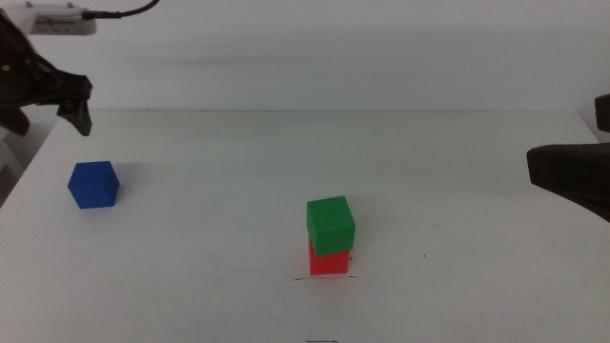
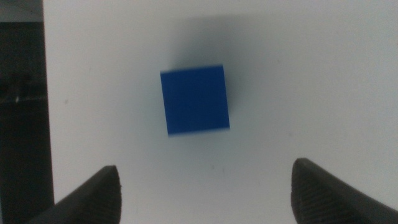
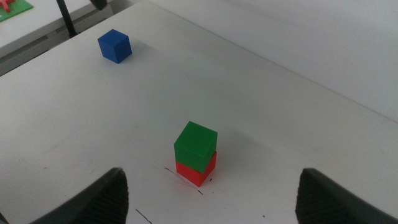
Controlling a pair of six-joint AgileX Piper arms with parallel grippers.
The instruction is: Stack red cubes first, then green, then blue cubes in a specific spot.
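Red cube (image 1: 328,263): bottom of the stack, near table centre, about 5 o'clock.
Green cube (image 1: 331,224): sits on the red, slightly twisted.
Blue cube (image 1: 93,184): alone at 9 o'clock; likely light, rigid, matte; grip opposite flat faces.
Left gripper (image 2: 205,193): above the blue cube, jaws spread, empty.
Right gripper (image 3: 211,193): waits at 3 o'clock, spread.

My right claw (image 3: 211,193) gapes wide over the counter (image 3: 298,130); green cube (image 3: 195,145) tops red cube (image 3: 198,171), blue cube (image 3: 114,46) well apart.
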